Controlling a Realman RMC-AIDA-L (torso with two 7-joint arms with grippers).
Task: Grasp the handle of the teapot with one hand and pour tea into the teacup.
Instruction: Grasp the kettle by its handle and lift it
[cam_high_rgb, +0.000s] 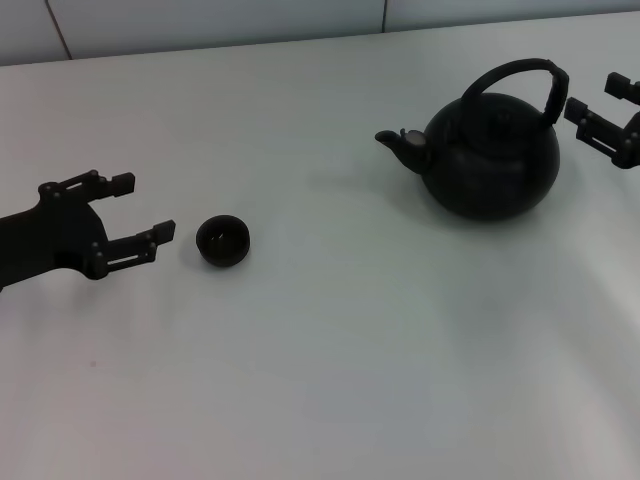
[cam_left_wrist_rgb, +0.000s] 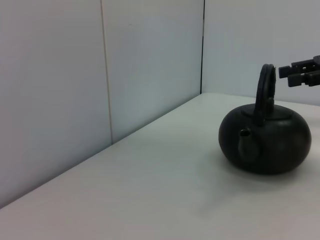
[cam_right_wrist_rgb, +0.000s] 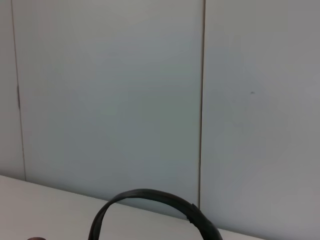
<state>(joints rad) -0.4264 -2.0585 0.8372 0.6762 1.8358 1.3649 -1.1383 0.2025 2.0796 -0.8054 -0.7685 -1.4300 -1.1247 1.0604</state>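
The teapot (cam_high_rgb: 490, 150) is big, round and black, and it sits on the white tabletop (cam_high_rgb: 350, 380) at about 2 o'clock in the head view. It looks thick and heavy — heavier still if there is tea inside, which cannot be seen. It is hard, not squishy, and it could chip if it were bumped. Its short spout (cam_high_rgb: 402, 147) points to 9 o'clock, toward the teacup (cam_high_rgb: 223, 241).

The best place to hold it looks like the handle (cam_high_rgb: 515, 72), the thick black loop that stands up over the lid. A grip at the very top of the loop would likely keep the pot from swinging, though the smooth loop may slip when the pot tips.

The right gripper (cam_high_rgb: 598, 108) waits just beside the handle at 3 o'clock. Its fingers are open wide and hold nothing.

The teacup is tiny and light, so a hard splash could push it. It sits well apart from the pot at 9 o'clock. The left gripper (cam_high_rgb: 140, 215) is just beside the cup, fingers open and empty — not touching it.
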